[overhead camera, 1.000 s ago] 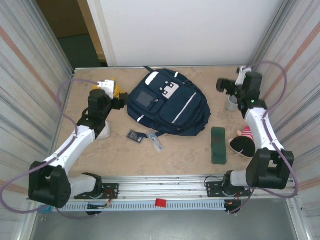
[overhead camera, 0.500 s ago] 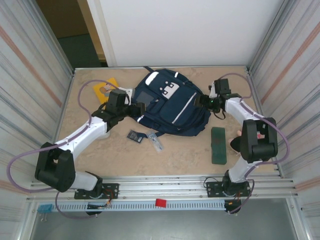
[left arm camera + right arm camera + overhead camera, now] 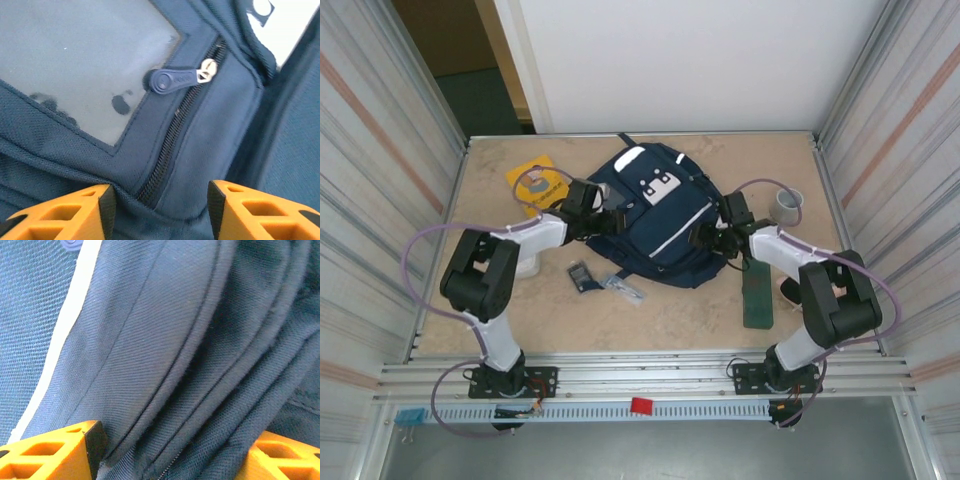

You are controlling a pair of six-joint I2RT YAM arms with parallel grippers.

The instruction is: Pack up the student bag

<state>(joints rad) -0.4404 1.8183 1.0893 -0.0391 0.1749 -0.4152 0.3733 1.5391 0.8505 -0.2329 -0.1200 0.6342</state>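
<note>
Top external: the student bag (image 3: 655, 215) lies flat at mid-table, directly between the two end effectors. The left gripper (image 3: 610, 222) is against its left flank and the right gripper (image 3: 705, 238) against its right flank. A green pencil case (image 3: 757, 290) lies just outboard of and nearer than the right gripper, and a grey cup (image 3: 786, 206) stands farther out on that side. Left wrist: the left gripper (image 3: 162, 200) has its orange fingers spread, with a ridge of navy fabric and the zipper track (image 3: 172, 142) between them. Ahead of the fingertips sit the zipper pull (image 3: 175, 80) and the grey window (image 3: 75, 65). Right wrist: the right gripper (image 3: 175, 455) is likewise spread, astride folded navy seams. A white stripe (image 3: 65, 330) runs ahead and to the left. Whether either gripper is actually pinching the fabric cannot be told.
</note>
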